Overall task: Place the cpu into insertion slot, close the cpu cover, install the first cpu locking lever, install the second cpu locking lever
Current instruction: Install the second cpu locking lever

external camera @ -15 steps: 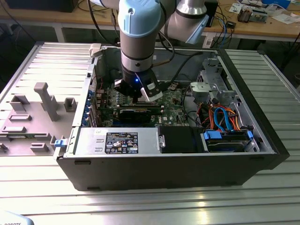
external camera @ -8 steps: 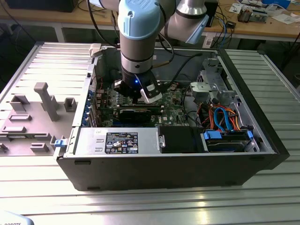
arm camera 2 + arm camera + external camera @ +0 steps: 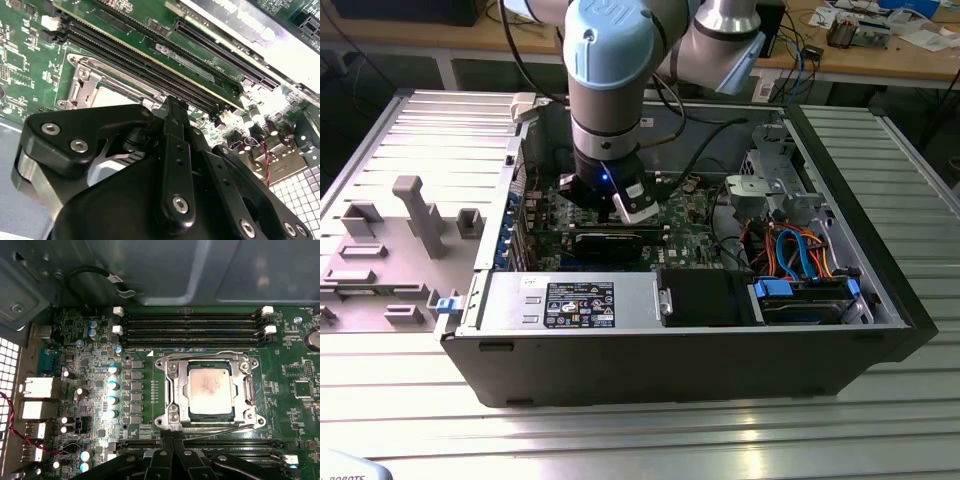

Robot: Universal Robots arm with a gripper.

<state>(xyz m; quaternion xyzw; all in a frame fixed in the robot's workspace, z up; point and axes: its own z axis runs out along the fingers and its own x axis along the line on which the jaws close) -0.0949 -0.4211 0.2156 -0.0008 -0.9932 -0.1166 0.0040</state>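
The cpu (image 3: 210,390) is seen seated in the insertion slot (image 3: 170,390) under the lowered cpu cover (image 3: 250,390), just beyond the gripper (image 3: 172,452), whose jaws are held narrow and empty.

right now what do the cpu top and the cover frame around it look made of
The cpu: dull grey metal top, matte with pale smudges. The cpu cover: thin, brighter silvery sheet metal, likely steel; its edges glint and it carries round fasteners.

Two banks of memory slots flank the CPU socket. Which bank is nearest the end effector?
The bank just beside the end effector in the first wrist view; the other bank, with white end clips, lies across the insertion slot.
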